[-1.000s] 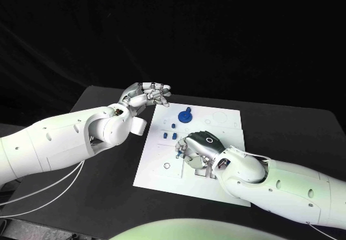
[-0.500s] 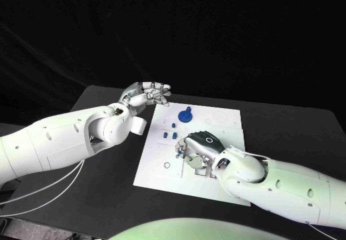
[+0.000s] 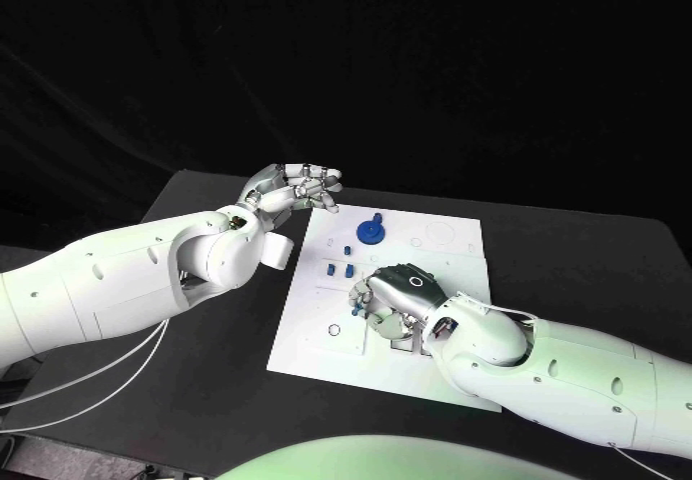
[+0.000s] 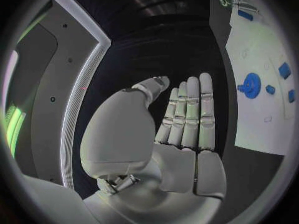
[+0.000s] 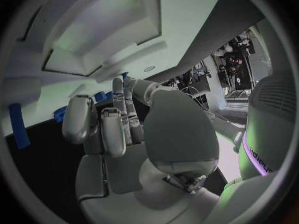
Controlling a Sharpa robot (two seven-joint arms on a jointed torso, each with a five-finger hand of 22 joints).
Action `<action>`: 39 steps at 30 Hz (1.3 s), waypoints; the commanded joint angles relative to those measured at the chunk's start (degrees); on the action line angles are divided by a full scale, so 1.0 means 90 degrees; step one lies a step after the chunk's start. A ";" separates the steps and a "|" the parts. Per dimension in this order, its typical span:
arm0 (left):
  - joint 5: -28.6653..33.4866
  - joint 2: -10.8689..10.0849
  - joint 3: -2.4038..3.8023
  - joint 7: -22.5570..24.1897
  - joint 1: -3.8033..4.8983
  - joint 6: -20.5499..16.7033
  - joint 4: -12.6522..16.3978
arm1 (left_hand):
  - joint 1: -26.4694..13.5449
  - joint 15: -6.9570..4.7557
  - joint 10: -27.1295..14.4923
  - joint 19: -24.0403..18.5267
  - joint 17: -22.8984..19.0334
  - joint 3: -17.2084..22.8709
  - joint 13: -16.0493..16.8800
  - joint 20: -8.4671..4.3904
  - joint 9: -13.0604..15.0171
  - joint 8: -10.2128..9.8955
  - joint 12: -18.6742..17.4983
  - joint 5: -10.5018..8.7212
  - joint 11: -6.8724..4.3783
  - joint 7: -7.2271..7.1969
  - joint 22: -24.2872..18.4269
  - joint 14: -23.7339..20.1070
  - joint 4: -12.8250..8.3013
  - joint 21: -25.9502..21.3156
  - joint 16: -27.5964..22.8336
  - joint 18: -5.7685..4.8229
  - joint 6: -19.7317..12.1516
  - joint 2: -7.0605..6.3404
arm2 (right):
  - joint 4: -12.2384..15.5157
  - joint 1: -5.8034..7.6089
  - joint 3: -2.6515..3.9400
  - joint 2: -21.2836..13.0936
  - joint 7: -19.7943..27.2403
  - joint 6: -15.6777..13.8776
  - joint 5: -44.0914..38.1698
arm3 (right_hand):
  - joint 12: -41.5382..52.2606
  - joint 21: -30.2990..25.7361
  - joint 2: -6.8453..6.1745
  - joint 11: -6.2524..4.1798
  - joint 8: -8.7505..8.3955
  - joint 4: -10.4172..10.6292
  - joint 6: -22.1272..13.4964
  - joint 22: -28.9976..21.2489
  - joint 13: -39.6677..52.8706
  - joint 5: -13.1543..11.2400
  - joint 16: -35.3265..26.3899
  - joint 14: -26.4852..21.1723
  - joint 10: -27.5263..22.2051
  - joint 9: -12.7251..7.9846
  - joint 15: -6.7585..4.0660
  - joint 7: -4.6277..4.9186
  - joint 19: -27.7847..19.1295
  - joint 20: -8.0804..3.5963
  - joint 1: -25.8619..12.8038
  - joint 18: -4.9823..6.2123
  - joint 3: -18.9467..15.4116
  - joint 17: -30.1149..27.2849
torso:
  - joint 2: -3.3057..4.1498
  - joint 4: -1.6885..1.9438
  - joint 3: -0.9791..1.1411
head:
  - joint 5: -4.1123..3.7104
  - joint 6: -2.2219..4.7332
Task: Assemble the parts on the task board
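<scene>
The white task board (image 3: 438, 236) lies mid-table. A round blue part (image 3: 371, 233) with a knob stands near its far edge, also seen as a blue disc (image 4: 251, 85). Three small blue parts (image 3: 339, 270) sit closer to the middle. My right hand (image 3: 400, 293) is low over the board's middle with its fingers curled down. Its fingertips seem to pinch a small blue part (image 3: 356, 297), showing as a blue tip (image 5: 124, 76). My left hand (image 3: 297, 187) hovers above the board's far left corner. Its fingers (image 4: 189, 112) are partly curled and hold nothing.
A small dark ring (image 3: 335, 331) and outlined slots mark the board's near half. The black table (image 3: 577, 260) spreads round the board on every side. A blue strip (image 5: 19, 127) lies on the pale board surface beside my right hand.
My right hand's fingertips have crept slightly toward the left side of the board. The left hand has stayed where it was.
</scene>
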 commanded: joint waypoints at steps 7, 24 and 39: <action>0.0029 -0.0002 0.0004 0.0014 0.0002 0.0084 0.0012 | 0.0052 0.0015 -0.0013 0.0035 -0.0006 -0.0020 0.0007 0.0013 -0.0005 -0.0028 -0.0028 0.0018 0.0032 0.0032 -0.0006 -0.0013 -0.0035 -0.0040 -0.0021 0.0012 -0.0023 0.0000 | 0.0001 -0.0008 -0.0006 -0.0003 0.0016 0.0165 -0.0035 | -0.0020 -0.0018 0.0011 -0.0026 0.0034 0.0008 0.0037 0.0258 -0.0008 0.0019 0.0023 0.0256 0.0026 0.0005 -0.0035 -0.0017 0.0015 -0.0003 -0.0059 -0.0051 -0.0019 -0.0005 | 0.0001 -0.0005 -0.0003 | 0.0009 -0.0006; 0.0029 -0.0005 0.0004 0.0001 0.0003 0.0080 0.0018 | 0.0055 0.0016 -0.0014 0.0037 -0.0009 -0.0027 0.0009 0.0014 -0.0007 -0.0029 -0.0029 0.0018 0.0032 0.0033 -0.0009 -0.0014 -0.0039 -0.0046 -0.0023 0.0013 -0.0023 0.0006 | -0.0108 -0.0007 -0.0028 0.0102 0.0006 0.0524 -0.0029 | -0.0191 -0.0173 -0.0148 0.0050 -0.0122 0.0092 -0.0205 0.0201 -0.0074 0.0060 0.0025 0.0253 -0.0126 -0.0032 0.0023 0.0054 -0.0051 0.0036 -0.0395 -0.0028 -0.0237 -0.0014 | 0.0002 -0.0004 -0.0003 | -0.0002 -0.0004; 0.0029 -0.0025 0.0003 -0.0019 0.0004 0.0096 0.0017 | 0.0055 0.0016 -0.0014 0.0037 -0.0009 -0.0027 0.0009 0.0014 -0.0007 -0.0029 -0.0029 0.0018 0.0032 0.0033 -0.0009 -0.0014 -0.0039 -0.0046 -0.0023 0.0013 -0.0023 0.0006 | 0.0121 0.0004 -0.0027 -0.0177 -0.0041 -0.0077 -0.0025 | -0.0445 -0.0440 -0.0372 0.0255 -0.0507 0.0106 -0.0738 0.0080 -0.0239 0.0059 0.0003 0.0219 -0.0613 -0.0216 0.0198 0.0241 -0.0159 0.0187 -0.0507 0.0017 -0.0298 -0.0076 | -0.0003 -0.0013 0.0002 | -0.0017 0.0036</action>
